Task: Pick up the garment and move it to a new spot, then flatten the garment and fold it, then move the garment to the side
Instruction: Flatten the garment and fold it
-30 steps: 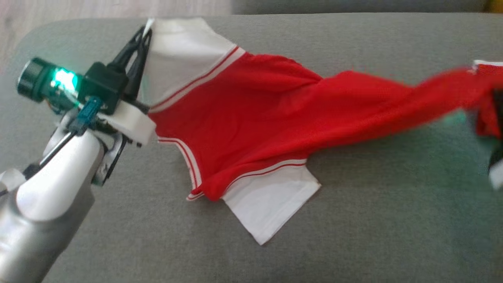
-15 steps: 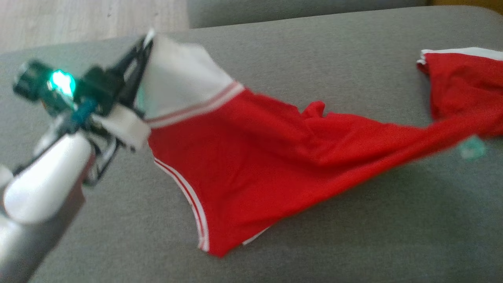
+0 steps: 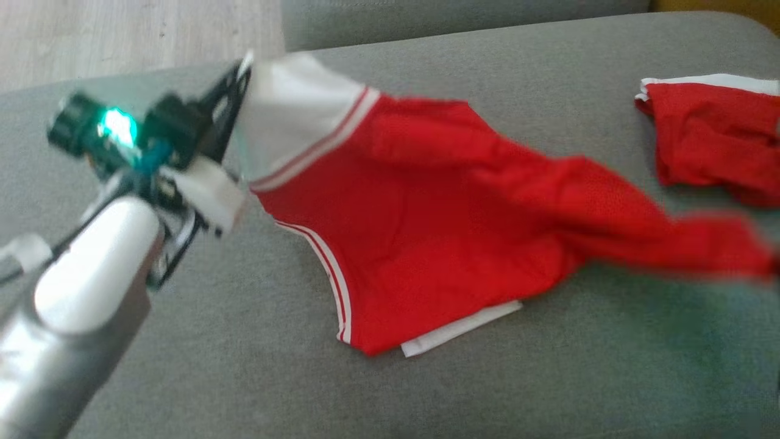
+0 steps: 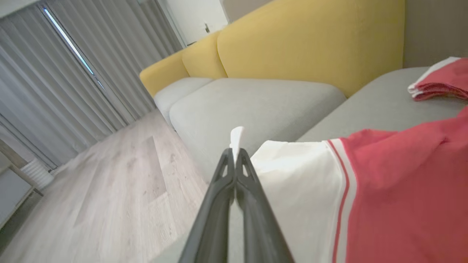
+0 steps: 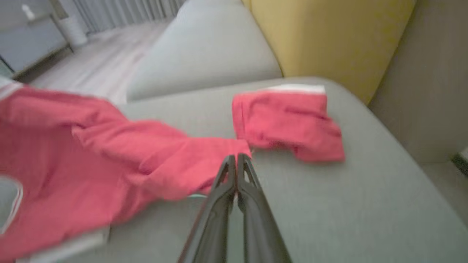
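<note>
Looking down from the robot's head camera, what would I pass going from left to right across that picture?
Pale silver forearm → dark left hand → red and white fabric garment, held by its white sleeve and stretched out → small folded red cloth near the right edge.

**Count from the remote station: two of each**

I count two red-and-white garments: the spread garment [image 3: 426, 231] and a folded garment [image 3: 713, 140]. I see two grippers, the left gripper [image 4: 236, 153] and the right gripper [image 5: 237, 157]. Behind them I count two yellow back cushions [image 4: 310, 44].
</note>
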Available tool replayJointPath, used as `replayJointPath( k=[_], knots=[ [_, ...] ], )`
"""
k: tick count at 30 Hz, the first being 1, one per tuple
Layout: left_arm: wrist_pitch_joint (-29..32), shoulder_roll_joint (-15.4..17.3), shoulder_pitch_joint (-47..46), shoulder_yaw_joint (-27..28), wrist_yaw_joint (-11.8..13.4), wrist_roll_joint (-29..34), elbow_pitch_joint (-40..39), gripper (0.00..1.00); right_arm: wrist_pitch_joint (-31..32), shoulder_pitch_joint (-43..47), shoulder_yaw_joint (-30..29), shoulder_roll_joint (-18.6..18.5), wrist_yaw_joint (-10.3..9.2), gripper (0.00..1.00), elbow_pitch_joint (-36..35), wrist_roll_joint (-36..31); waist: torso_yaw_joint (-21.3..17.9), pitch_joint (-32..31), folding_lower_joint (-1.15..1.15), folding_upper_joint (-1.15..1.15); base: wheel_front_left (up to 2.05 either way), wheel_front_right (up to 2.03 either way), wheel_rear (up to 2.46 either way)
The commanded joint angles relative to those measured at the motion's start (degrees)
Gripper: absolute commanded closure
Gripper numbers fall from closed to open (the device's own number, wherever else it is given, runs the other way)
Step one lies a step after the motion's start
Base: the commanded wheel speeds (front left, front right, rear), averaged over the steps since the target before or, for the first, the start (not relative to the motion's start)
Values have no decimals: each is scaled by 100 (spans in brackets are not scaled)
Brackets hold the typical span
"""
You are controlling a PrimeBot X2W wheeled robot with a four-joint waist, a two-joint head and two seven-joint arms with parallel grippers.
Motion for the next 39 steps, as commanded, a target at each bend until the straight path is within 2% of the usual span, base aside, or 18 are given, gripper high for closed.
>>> replayJointPath(
  k=[1, 5, 11, 17, 25, 26, 27, 32, 36, 39],
  knots=[
    [34, 339, 21, 236, 92, -94, -253, 100, 148, 689, 4, -217, -5, 100, -359, 3, -47, -37, 0, 0, 0, 0, 0],
    [172, 465, 409, 253, 158, -285, -508, 100, 282, 1347, 63, -212, -5, 100, -419, 81, -80, -21, 0, 0, 0, 0, 0],
    [581, 717, 868, 207, 372, -391, -1113, 100, 546, 2021, 556, -250, -5, 100, -279, 599, 104, 71, 0, 0, 0, 0, 0],
    [960, 1027, 1192, 219, 698, -360, -1610, 100, 1137, 2624, 1040, -535, -5, 100, -425, 1404, 386, 76, 0, 0, 0, 0, 0],
    [1219, 1646, 1805, 530, 1229, -505, -2370, 100, 1565, 3063, 1057, -693, -5, 100, -801, 1887, 688, 123, 0, 0, 0, 0, 0],
    [1241, 1729, 1876, 568, 1276, -526, -2442, 100, 1620, 3095, 1035, -684, -5, 65, -808, 1886, 724, 133, 0, 0, 0, 0, 0],
    [1255, 1798, 1942, 604, 1311, -557, -2506, 100, 1661, 3103, 1005, -677, -5, 0, -823, 1858, 750, 141, 0, 0, 0, 0, 0],
    [1253, 2026, 2221, 710, 1388, -718, -2750, 100, 1569, 2669, 592, -662, -5, 0, -1182, 1758, 882, 216, 0, 0, 0, 0, 0],
    [1171, 2045, 2272, 736, 1424, -729, -2796, 100, 1360, 1772, 375, -744, -5, 0, -1307, 1607, 974, 289, 0, 0, 0, 0, 0],
    [1116, 1990, 2215, 704, 1411, -682, -2818, 100, 1185, 876, 483, -872, -5, 0, -1052, 1196, 1104, 399, 0, 0, 0, 0, 0]
  ],
)
